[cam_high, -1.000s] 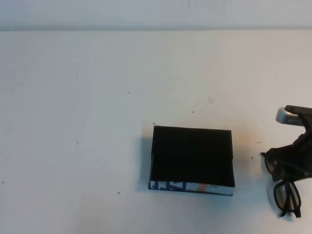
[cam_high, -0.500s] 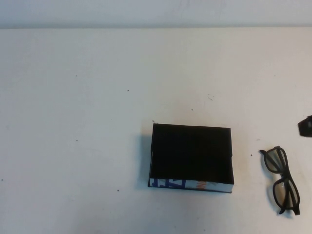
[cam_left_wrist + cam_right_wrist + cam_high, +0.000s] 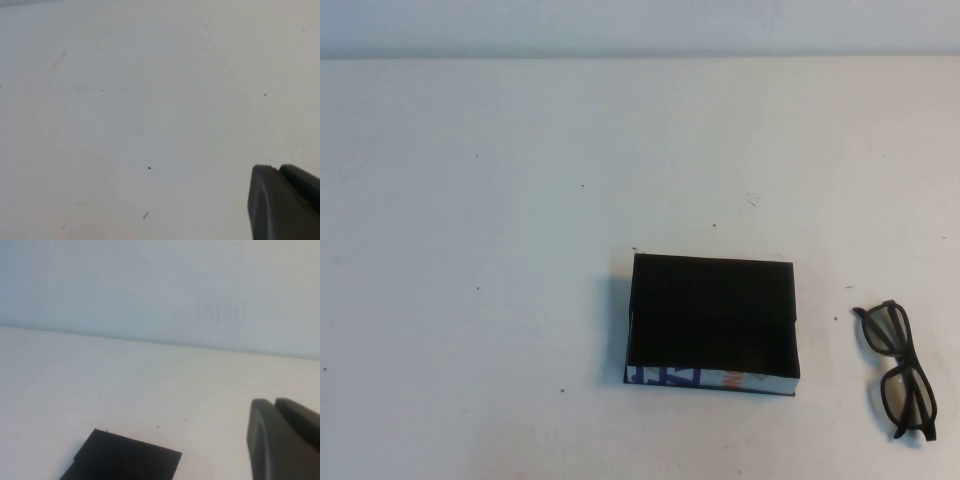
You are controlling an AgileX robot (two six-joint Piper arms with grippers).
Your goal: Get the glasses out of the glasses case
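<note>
The glasses point(image 3: 900, 370) lie on the white table at the near right, arms folded, apart from the case. The glasses case point(image 3: 712, 320) is a black box near the table's middle, its white printed edge facing me, and its inside looks black and empty. A corner of it shows in the right wrist view point(image 3: 125, 457). Neither arm shows in the high view. My left gripper point(image 3: 277, 169) is shut and empty above bare table. My right gripper point(image 3: 274, 402) is shut and empty, pulled back from the case and looking toward the far wall.
The white table point(image 3: 520, 200) has small dark specks on it. A pale wall point(image 3: 150, 285) runs along its far edge.
My right gripper, over the glasses one second ago, has let them go and drawn away off the right edge of the high view. The glasses stay on the table.
</note>
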